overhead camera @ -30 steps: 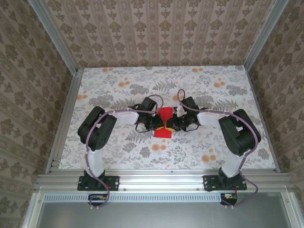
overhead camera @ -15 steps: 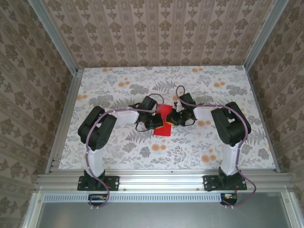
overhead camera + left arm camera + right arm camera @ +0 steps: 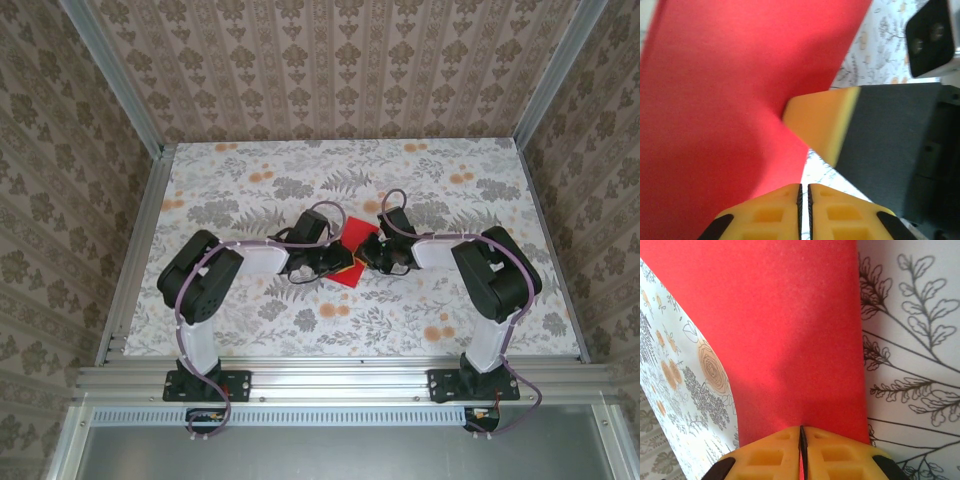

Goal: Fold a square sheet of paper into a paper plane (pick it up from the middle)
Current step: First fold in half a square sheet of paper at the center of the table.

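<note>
The square sheet of paper [image 3: 347, 274] is bright red and sits tilted like a diamond at mid-table between both grippers. My left gripper [image 3: 338, 262] meets it from the left and my right gripper [image 3: 366, 255] from the right. In the left wrist view the paper [image 3: 730, 90] rises curved and close. Its edge runs down into the thin slit of my left gripper [image 3: 804, 192], whose jaws stand together. The right gripper's yellow finger [image 3: 820, 125] pinches the same sheet further along. In the right wrist view my right gripper [image 3: 801, 435] is shut on the paper [image 3: 790, 320], with red showing in its slit.
The floral-patterned table [image 3: 420, 170] spreads around the arms. It is fenced by aluminium rails [image 3: 135, 270] and patterned walls on three sides. Both arms' elbows [image 3: 205, 275] bend outward, and their wrists crowd together at the centre.
The paper has turned from upright to a tilted diamond, with both grippers staying on it. The right arm's elbow swung inward, then back out a little. The left forearm dropped slightly.
</note>
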Controlling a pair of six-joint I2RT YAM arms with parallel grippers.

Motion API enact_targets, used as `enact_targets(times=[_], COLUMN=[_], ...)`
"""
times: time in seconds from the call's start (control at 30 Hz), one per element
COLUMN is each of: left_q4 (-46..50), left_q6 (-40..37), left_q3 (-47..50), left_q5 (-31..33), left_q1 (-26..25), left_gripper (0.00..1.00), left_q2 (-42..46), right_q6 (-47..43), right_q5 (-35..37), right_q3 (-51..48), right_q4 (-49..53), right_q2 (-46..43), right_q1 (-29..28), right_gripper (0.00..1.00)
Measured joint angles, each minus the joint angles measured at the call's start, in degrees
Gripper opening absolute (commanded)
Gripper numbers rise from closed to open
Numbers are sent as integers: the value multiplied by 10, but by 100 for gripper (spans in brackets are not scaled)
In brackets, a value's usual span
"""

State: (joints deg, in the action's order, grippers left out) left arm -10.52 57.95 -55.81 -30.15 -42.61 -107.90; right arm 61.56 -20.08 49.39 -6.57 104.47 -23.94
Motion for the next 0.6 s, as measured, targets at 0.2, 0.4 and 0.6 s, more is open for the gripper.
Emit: enact_targets(times=[0.2,0.4,0.6], left_q4=[-2,30,101], left_q6=[4,0,-37], left_q3=[-2,-12,-41], left_q5=[-17,-29,-18], left_q1=[-5,-5,-5], left_gripper=[7,4,1], left_q2=[-19,-37,-38], right_q6=[28,43,9], right_q5=[4,4,-24], right_q3=[-1,-4,-8], right_q4=[-8,-19,-32], right_q2=[0,1,2], right_q1=[0,0,15], right_gripper=[10,9,9])
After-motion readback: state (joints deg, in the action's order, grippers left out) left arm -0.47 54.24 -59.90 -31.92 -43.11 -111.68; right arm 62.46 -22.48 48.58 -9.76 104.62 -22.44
